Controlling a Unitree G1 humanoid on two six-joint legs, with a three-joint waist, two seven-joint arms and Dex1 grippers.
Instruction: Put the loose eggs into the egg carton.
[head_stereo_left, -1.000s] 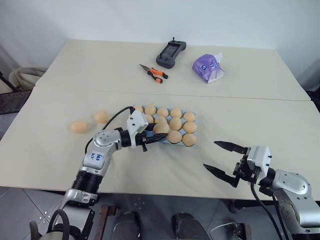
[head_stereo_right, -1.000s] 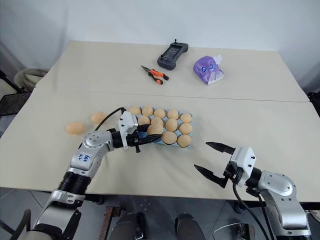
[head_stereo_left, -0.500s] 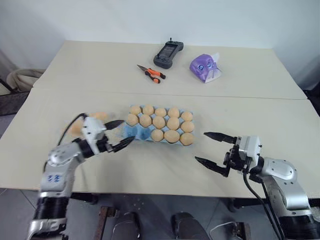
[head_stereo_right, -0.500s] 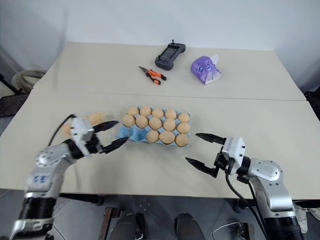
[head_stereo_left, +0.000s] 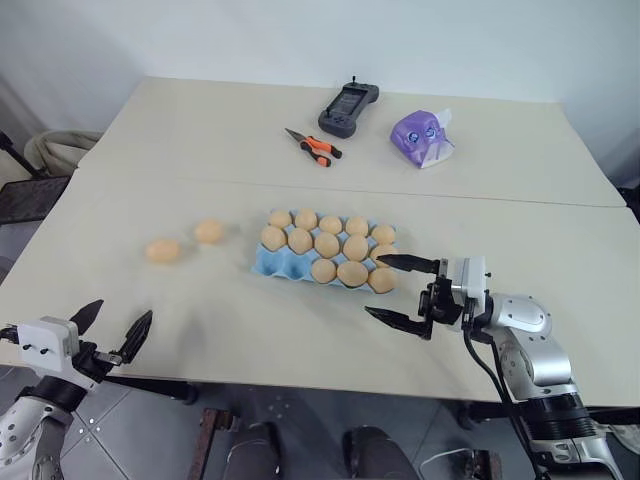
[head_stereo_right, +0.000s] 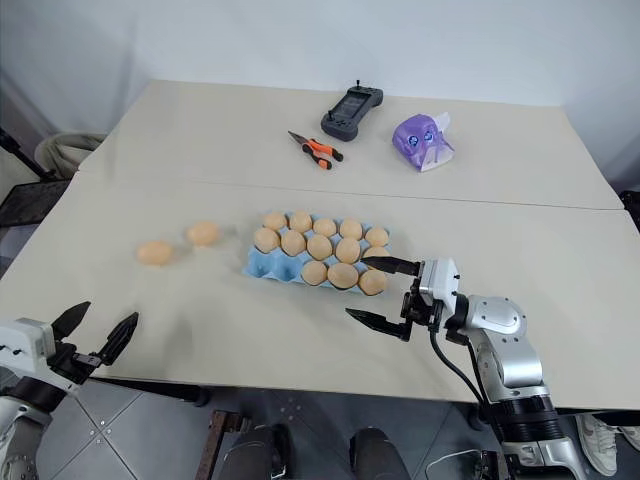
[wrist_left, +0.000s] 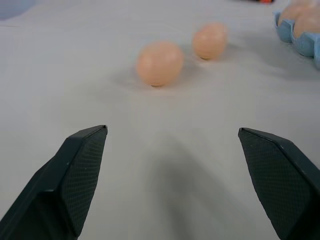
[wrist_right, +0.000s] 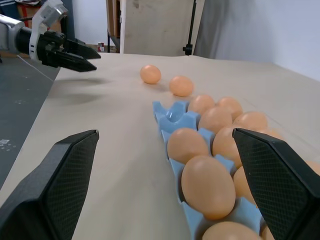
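Note:
Two loose eggs (head_stereo_left: 162, 250) (head_stereo_left: 208, 231) lie on the table left of the egg carton (head_stereo_left: 270, 265). The carton is a light-blue tray holding several eggs, and its front-left cups are bare. My left gripper (head_stereo_left: 124, 308) hangs open and empty at the table's near-left edge, pointing toward the loose eggs (wrist_left: 160, 62) (wrist_left: 210, 40), well short of them. My right gripper (head_stereo_left: 373, 285) is open and empty, pointing left just off the carton's front-right corner. In the right wrist view the carton (wrist_right: 175, 112) runs between that gripper's fingers.
Orange-handled pliers (head_stereo_left: 313, 146), a black controller (head_stereo_left: 347, 106) and a purple tissue pack (head_stereo_left: 422, 137) lie on the far table. A seam (head_stereo_left: 500, 198) joins the two tabletops. Bare tabletop stretches in front of the carton.
My left gripper opened at the carton's front row, left an egg there, and drew back to the near-left table edge. My right gripper moved left toward the carton. The camera shifted slightly.

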